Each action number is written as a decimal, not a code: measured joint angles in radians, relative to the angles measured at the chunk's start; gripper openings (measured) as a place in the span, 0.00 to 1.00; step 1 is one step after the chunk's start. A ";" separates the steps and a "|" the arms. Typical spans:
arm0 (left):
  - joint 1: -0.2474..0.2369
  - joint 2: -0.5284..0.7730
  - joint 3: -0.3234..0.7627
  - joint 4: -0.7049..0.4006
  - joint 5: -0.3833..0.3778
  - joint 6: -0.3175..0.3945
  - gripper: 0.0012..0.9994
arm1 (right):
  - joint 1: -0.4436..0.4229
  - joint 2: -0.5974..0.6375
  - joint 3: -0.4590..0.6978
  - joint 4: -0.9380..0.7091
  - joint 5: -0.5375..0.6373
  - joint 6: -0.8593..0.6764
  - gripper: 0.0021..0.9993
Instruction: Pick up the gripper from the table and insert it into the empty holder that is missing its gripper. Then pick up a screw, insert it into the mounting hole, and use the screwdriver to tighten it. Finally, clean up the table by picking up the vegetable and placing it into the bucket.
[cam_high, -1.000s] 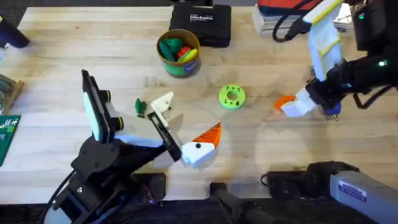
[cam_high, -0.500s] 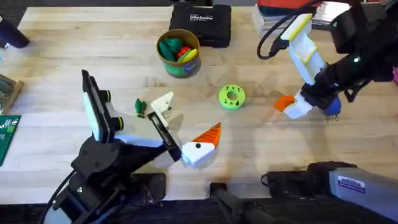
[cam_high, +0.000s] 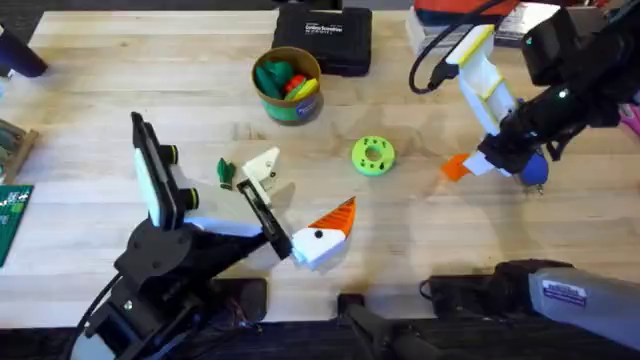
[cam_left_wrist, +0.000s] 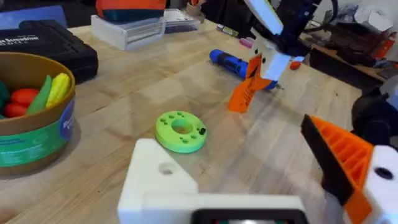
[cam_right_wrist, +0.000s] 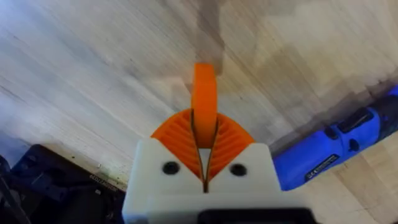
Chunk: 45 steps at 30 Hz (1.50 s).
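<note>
- right claw (cam_high: 458, 166): orange pads closed on a thin orange piece, tips low over the table (cam_high: 90, 90); seen also from the left wrist (cam_left_wrist: 244, 93) and from its own camera (cam_right_wrist: 204, 124)
- screwdriver (cam_high: 533, 172): blue, lying flat on the table just beside the right claw, partly under the arm; clear in the right wrist view (cam_right_wrist: 336, 146) and the left wrist view (cam_left_wrist: 239, 64)
- left claw (cam_high: 338, 216): near the table's front edge, orange tip pointing toward the middle; one orange ribbed finger (cam_left_wrist: 339, 158) shows, can't tell how wide the gap is
- bucket (cam_high: 287, 85): upright at the back of the table, in front of the black case (cam_high: 322, 38); toy pieces inside in green, red and yellow (cam_left_wrist: 37, 93)
- vegetable (cam_high: 225, 172): small, dark green, on the table touching or just beside a white printed part (cam_high: 262, 168), well apart from the bucket
- lime-green disc (cam_high: 373, 155): flat, between the white part and the right claw (cam_left_wrist: 180, 130)
</note>
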<state>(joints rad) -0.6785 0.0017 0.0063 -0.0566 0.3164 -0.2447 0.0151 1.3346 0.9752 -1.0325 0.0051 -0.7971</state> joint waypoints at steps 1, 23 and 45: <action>0.000 0.000 0.000 0.000 0.000 0.000 0.99 | 0.000 0.000 0.000 0.000 0.000 0.000 0.01; 0.000 0.000 0.000 0.000 0.000 -0.003 0.99 | -0.193 -0.538 -0.162 0.130 -0.625 0.310 0.01; 0.000 0.000 0.000 0.000 0.000 -0.003 0.99 | 0.172 -0.022 -0.331 0.858 -1.211 1.339 0.01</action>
<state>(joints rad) -0.6785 0.0017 0.0063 -0.0566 0.3161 -0.2475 0.1871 1.3126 0.6441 -0.1748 -1.2055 0.5418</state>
